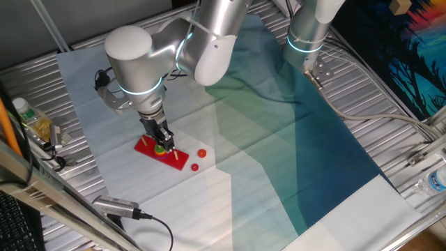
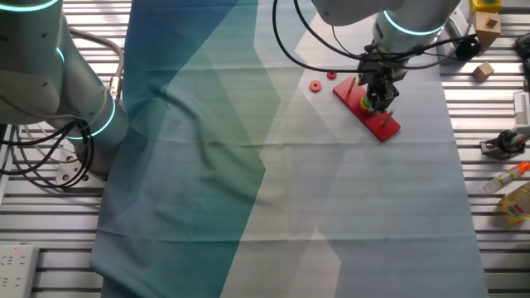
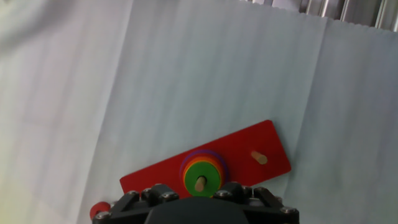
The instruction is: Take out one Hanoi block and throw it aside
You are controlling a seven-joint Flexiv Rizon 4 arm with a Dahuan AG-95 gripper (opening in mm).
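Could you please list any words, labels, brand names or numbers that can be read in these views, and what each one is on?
None can be read. The bottle at the table's edge carries a label, but it is too small and blurred. The red Hanoi base and its green disc carry no markings.

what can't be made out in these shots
- Gripper: jaws partly open, but the exact gap cannot be told; hand view's bottom edge cuts them off, fixed views too small.
- Green disc: too small in the fixed views, partly behind the gripper.
- Red base: near end hidden by gripper body, hand view.
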